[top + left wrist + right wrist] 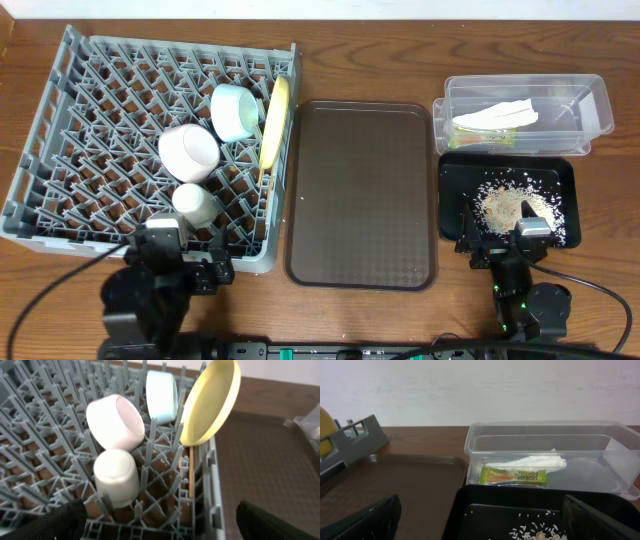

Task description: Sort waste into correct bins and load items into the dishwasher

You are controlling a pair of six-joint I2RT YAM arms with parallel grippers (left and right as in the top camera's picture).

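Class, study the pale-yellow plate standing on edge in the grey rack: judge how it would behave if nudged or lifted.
The plate looks hard and glossy, so it is probably rigid but slippery to grip. It stands tilted on its rim at the side of the rack, so a nudge might tip it or set it rolling.

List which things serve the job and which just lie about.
Job: grey plastic rack, round pale-yellow plate, pinkish-white bowl, light-blue bowl, clear plastic tub, black tray, white paper napkin, beige crumbs.
Lying about: dark brown serving tray.
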